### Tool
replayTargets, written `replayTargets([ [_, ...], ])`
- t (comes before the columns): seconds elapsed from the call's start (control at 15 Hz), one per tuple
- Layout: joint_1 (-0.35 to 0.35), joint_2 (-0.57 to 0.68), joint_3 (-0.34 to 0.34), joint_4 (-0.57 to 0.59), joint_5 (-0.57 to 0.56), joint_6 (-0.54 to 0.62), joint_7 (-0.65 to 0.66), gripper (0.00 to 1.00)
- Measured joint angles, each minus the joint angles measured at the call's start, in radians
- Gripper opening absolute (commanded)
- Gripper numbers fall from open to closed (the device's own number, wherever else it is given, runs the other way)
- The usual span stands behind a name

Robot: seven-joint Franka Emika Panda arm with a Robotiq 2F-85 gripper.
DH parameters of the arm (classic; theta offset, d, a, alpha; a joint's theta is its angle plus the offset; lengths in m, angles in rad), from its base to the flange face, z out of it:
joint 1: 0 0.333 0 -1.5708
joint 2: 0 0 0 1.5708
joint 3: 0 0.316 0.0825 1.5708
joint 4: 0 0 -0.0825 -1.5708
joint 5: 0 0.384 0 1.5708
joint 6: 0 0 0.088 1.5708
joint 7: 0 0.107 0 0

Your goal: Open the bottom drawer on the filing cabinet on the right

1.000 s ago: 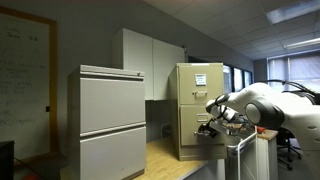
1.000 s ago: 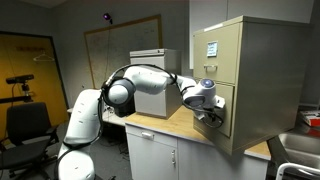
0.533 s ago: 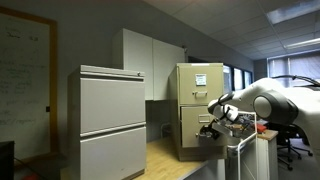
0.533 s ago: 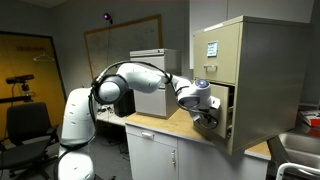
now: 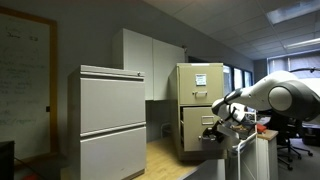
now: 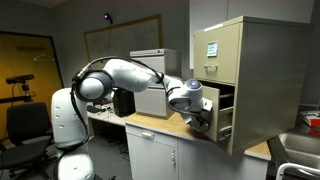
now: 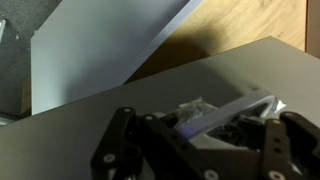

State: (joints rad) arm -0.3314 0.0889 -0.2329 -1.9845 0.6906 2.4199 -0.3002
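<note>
Your gripper (image 6: 204,119) clamps the handle (image 7: 235,108) of the bottom drawer (image 6: 224,112), which stands partway out of the filing cabinet (image 6: 262,60); its inside is too dark to tell

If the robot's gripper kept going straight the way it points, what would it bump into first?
Probably the front of the bottom drawer. The gripper grips its handle and points right at that panel.

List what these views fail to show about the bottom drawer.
Bottom drawer inside: dark shadow in an exterior view.
Handle: covered by the gripper in both exterior views.
Gripper's hold: wrist view too blurred to show whether the jaws are closed.
Sheet text: too small.
</note>
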Motion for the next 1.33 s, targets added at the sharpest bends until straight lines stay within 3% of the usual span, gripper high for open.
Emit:
replayTargets([
  [1.33, 0.096, -0.505, -0.069, -0.571, 0.033, 0.117, -0.065, 0.07],
])
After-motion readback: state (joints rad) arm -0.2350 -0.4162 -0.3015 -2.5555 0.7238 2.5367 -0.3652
